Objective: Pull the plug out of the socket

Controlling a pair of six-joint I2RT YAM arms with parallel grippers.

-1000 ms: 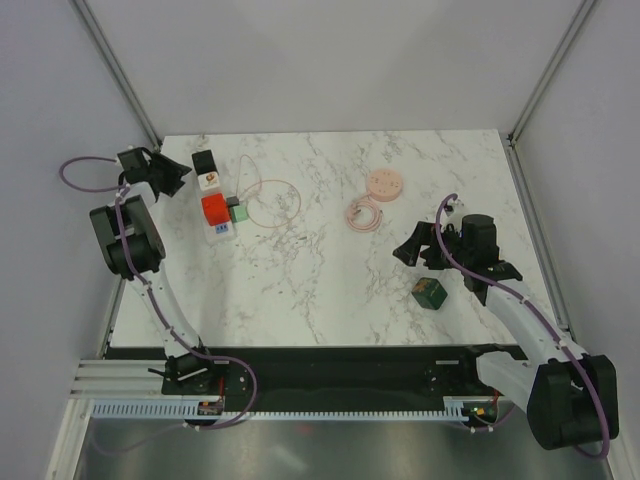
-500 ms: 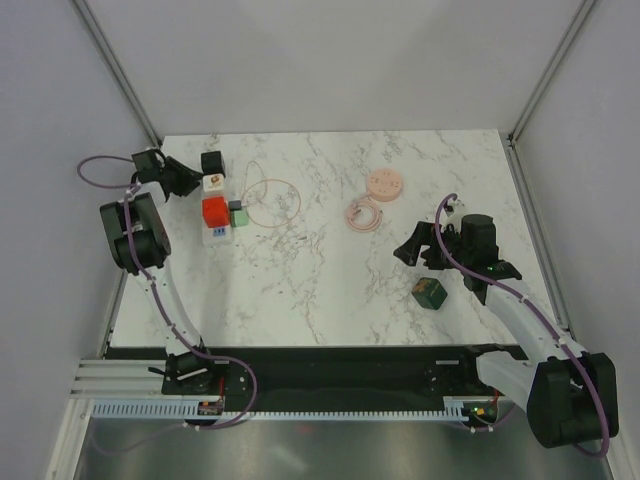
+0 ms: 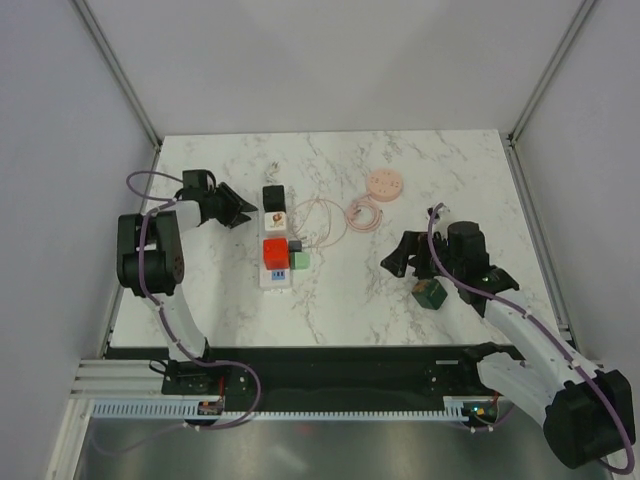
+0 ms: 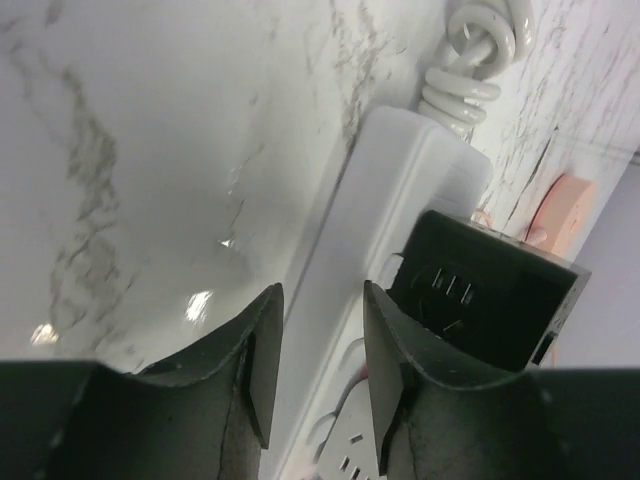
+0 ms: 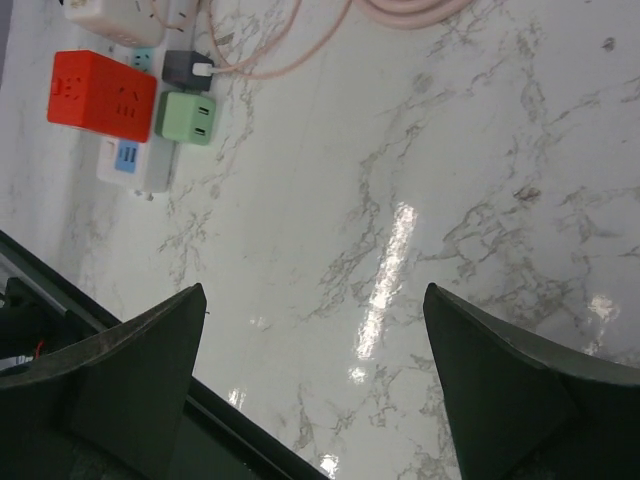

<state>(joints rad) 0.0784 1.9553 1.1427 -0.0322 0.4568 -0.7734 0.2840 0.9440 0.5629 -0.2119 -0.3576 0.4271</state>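
Nearest you on the right, a dark green cube (image 3: 429, 293) lies loose on the table (image 3: 450, 160). The right gripper (image 3: 403, 257) hovers just beyond it, jaws spread wide and holding nothing. Its wrist view looks across bare marble at the strip from well apart, but judge this arm as moving, not parked.

Left of centre lies the power strip (image 3: 277, 283), running near to far. Its near end shows a free blue outlet. Going away from you, it carries a red block (image 3: 275, 252), with a green adapter (image 3: 299, 260) and a small grey plug (image 3: 295, 244) on its right side, then a white adapter (image 3: 276, 217) and, at the far end, a black plug (image 3: 273, 195). Every plug remains seated, so the pull is not yet made.

The left gripper (image 3: 248, 213) lies low just left of the strip's far half and points right at it. Its jaws stand at a narrow gap, with nothing seen clamped. The wrist view shows the strip's left edge in that gap and the black plug just to the right. You cannot tell whether a fingertip touches the casing. The placement suggests an approach to the black plug, or a brace on the strip. Expect the light strip to lift if you pull without holding it down.

Farthest back, right of centre, a pink disc (image 3: 384, 184) and its coiled pink cable (image 3: 360, 213) lie apart from the work.
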